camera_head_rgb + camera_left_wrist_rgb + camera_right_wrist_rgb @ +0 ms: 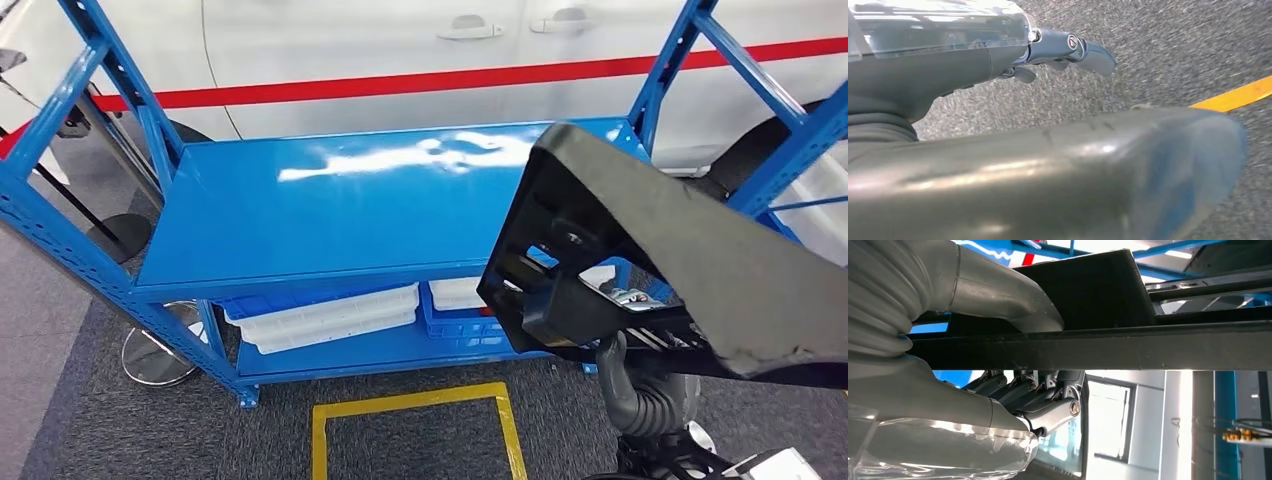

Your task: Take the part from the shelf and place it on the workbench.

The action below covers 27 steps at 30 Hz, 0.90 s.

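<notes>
A large black part, a frame with a flat felt-like panel, hangs in the air in front of the right end of the blue shelf. My right hand holds it from below, mostly hidden under it. In the right wrist view my right hand grips a black bar of the part, with the thumb over the bar and the dark fingers curled under it. My left hand hangs above the grey carpet with its fingers apart and nothing in them.
The shelf's top board is bare and glossy. White bins lie on its lower board. A yellow taped square marks the carpet in front. A white car with a red stripe stands behind. A chrome stand base sits at the left.
</notes>
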Available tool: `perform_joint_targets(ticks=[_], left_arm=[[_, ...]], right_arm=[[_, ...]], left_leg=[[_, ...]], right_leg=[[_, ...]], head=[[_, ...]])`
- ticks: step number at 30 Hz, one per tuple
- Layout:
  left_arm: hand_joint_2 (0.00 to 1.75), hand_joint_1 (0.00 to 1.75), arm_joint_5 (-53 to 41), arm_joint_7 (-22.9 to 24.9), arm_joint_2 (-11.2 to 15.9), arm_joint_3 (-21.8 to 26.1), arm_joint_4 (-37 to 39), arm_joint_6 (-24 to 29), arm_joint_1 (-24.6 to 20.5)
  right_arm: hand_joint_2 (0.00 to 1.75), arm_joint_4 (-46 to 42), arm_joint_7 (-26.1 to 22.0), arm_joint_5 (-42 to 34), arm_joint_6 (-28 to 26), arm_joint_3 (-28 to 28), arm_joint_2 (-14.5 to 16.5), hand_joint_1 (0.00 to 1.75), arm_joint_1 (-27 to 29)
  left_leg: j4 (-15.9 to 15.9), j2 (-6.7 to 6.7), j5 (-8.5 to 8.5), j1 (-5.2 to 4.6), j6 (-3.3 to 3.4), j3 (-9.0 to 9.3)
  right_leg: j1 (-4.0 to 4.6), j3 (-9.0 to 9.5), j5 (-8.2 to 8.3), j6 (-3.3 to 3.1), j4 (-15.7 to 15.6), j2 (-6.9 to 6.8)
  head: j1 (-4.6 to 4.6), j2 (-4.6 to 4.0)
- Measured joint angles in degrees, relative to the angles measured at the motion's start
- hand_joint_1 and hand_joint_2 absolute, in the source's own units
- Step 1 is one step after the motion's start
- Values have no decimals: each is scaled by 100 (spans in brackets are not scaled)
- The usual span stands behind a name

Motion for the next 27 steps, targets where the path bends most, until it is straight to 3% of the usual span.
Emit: perform_joint_targets(ticks=[1, 2, 3, 4, 5, 7, 9, 11, 13, 15, 16, 17, 18, 20, 22, 23, 25, 26, 27], left_arm=[[0, 0, -1, 23, -1, 1, 0, 0, -3], [0, 0, -3, 47, -1, 1, 0, 0, -7], [0, 0, -10, 65, -2, 1, 0, -1, -11], [0, 0, -20, 80, -2, 1, 0, -1, -16], [0, 0, -29, 92, 1, 1, -1, -2, -19], [0, 0, -43, 112, 4, 1, -3, -5, -26], [0, 0, -46, 128, 4, 2, -3, -11, -32], [0, 0, -42, 141, 4, 4, -3, -14, -32], [0, 0, -38, 150, 4, 11, -3, -15, -20], [0, 0, -37, 155, 4, 22, -3, -15, -9], [0, 0, -37, 156, 4, 28, -3, -15, -8], [0, 0, -35, 156, 4, 32, -2, -15, -10], [0, 0, -32, 156, 4, 36, -3, -15, -14], [0, 0, -21, 156, 14, 44, -6, -15, -24], [0, 0, -4, 155, 30, 58, -11, -10, -29], [0, 0, 5, 155, 36, 67, -13, -7, -32], [0, 0, 19, 156, 22, 84, -14, 0, -36], [0, 0, 27, 160, 15, 90, -15, 3, -39], [0, 0, 40, 167, 9, 94, -16, 5, -35]], right_arm=[[175, -9, 1, -2, -7, -8, 1, 175, 22], [175, -23, 3, -4, -15, -22, 2, 175, 48], [175, -42, 4, -9, -24, -44, 3, 175, 79], [175, -68, 5, -22, -31, -75, 5, 175, 111], [175, -97, 5, -40, -37, -115, 8, 175, 142], [175, -165, -11, -85, -44, -213, 14, 175, 237], [175, -218, -50, -113, -48, -322, 16, 175, 365], [175, -250, -93, -122, -54, -419, 19, 175, 488], [175, -272, -134, -124, -71, -491, 24, 175, 593], [175, -280, -168, -114, -93, -551, 31, 175, 693], [175, -280, -177, -101, -104, -576, 33, 175, 742], [175, -283, -181, -71, -118, -598, 36, 175, 786], [175, -290, -180, -19, -139, -621, 38, 175, 827], [175, -316, -174, 127, -202, -662, 45, 175, 901], [175, -351, -156, 279, -274, -716, 52, 175, 979], [175, -376, -148, 347, -312, -750, 57, 175, 1037], [175, -453, -135, 464, -384, -847, 76, 175, 1222], [175, -497, -135, 499, -415, -908, 88, 175, 1331], [175, -537, -137, 519, -438, -980, 100, 175, 1432]], left_leg=[[23, 64, 32, -3, -6, -66], [58, 130, 59, -2, -17, -139], [104, 191, 78, 2, -30, -212], [162, 245, 88, 6, -45, -276], [224, 290, 91, -2, -70, -336], [314, 374, 105, -24, -134, -394], [329, 470, 147, -30, -213, -403], [416, 360, 22, -2, -294, -447], [871, 53, -455, 18, -340, -587], [1594, -111, -940, 16, -335, -753], [1834, -130, -1026, 15, -321, -768], [1881, -138, -987, 13, -298, -697], [1696, -160, -845, 7, -263, -521], [884, -353, -562, -17, -148, 22], [211, -571, -485, -37, -78, 410], [79, -613, -499, -51, -68, 467], [13, -499, -413, -56, -58, 443], [-26, -427, -351, -47, -34, 419], [-68, -336, -279, -34, -2, 379]], right_leg=[[-14, -4, 3, 29, 216, -9], [-32, 73, 106, 58, 279, -28], [-50, 252, 269, 82, 131, -72], [-68, 522, 399, 100, -197, -165], [-57, 818, 424, 109, -613, -311], [-17, 1163, 341, 30, -1176, -505], [21, 1147, 328, -109, -1283, -453], [17, 1064, 420, -222, -1312, -345], [8, 942, 540, -313, -1325, -227], [32, 789, 656, -351, -1316, -73], [47, 715, 712, -355, -1309, 11], [61, 643, 764, -352, -1299, 95], [72, 578, 814, -346, -1287, 181], [91, 467, 913, -322, -1270, 341], [85, 395, 1016, -268, -1270, 475], [71, 373, 1068, -227, -1281, 532], [51, 346, 1151, -141, -1310, 614], [59, 311, 1094, -115, -1271, 550], [66, 246, 919, -95, -1125, 425]], head=[[-1, -1], [-1, -1], [0, -1], [-1, -1], [1, 0], [-10, 0], [-20, -1], [-19, -1], [-20, 0], [-21, 0], [-21, -1], [-21, -1], [-21, -1], [-21, 0], [-20, 0], [-21, 0], [-21, 0], [-19, 0], [-15, 0]])
